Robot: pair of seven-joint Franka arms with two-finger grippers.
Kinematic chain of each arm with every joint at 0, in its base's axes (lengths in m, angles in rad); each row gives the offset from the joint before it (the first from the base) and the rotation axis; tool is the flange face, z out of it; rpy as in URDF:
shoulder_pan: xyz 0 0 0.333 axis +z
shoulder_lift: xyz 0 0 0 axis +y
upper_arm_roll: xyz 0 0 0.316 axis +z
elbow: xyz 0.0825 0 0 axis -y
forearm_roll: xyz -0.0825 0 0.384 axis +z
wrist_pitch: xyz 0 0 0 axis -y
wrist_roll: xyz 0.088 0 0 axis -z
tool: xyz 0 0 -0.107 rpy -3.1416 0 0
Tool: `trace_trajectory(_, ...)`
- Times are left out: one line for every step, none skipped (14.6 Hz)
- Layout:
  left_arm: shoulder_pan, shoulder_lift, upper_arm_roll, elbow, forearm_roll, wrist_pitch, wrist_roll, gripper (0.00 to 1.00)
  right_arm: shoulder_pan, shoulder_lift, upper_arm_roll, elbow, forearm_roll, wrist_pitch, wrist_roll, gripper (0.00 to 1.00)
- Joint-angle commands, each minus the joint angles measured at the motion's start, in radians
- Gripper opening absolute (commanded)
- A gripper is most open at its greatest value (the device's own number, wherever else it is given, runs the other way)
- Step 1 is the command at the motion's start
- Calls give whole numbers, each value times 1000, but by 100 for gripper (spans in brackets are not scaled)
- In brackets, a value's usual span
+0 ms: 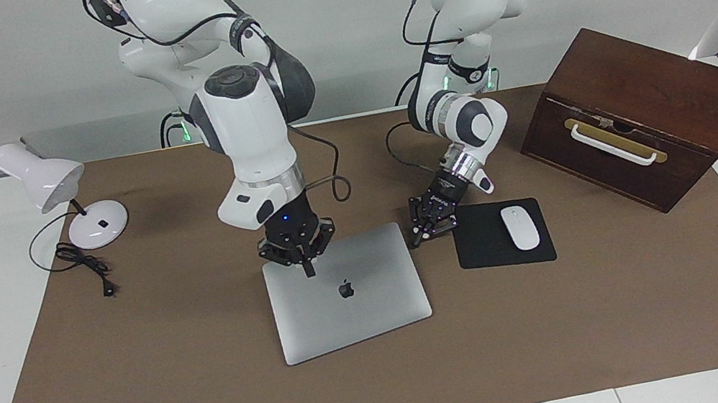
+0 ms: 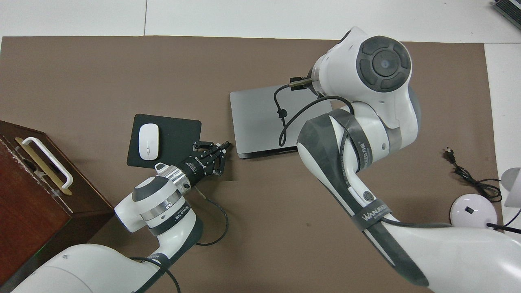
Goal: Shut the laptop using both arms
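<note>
I see the laptop (image 1: 347, 293) lying flat and closed on the brown mat (image 1: 141, 384) in the middle of the surface, its dark apple logo facing up. My right gripper (image 1: 303, 267) hangs over the laptop's edge that is farthest from the robots, with its fingertips pressed together and nothing in them. My left gripper (image 1: 424, 233) is low over the mat between the laptop and the black mousepad (image 1: 483, 246), also shut and holding nothing. A white mouse (image 1: 520, 227) sits on the mousepad. A wooden box (image 1: 632, 112) stands at the left arm's end, a white lamp (image 1: 67, 199) at the right arm's end.
</note>
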Motion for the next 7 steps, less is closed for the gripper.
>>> trace_trajectory(4, -59, -3, -28, 4, 35, 7, 0, -36, -48, 11, -13, -15, -45, -60, 0)
trace_trajectory(4, -69, -3, -27, 4, 49, 4, 0, -43, -55, 11, -13, -15, -64, -75, 0)
trace_trajectory(4, -80, -2, -21, 4, 75, 1, 0, -52, -68, 13, -13, -14, -77, -79, 0)
trace_trajectory(4, -91, -2, -18, 4, 95, 1, 0, -60, -74, 13, -12, -14, -95, -83, 0)
trace_trajectory(4, -100, -2, -18, 4, 100, -2, 0, -63, -81, 13, -12, -14, -112, -97, 0)
trace_trajectory(4, -112, 0, -18, 4, 110, -2, 0, -68, -95, 13, -13, -14, -124, -114, 0)
trace_trajectory(4, -122, 0, -13, 5, 127, -2, 0, -75, -103, 11, -12, -12, -147, -124, 0)
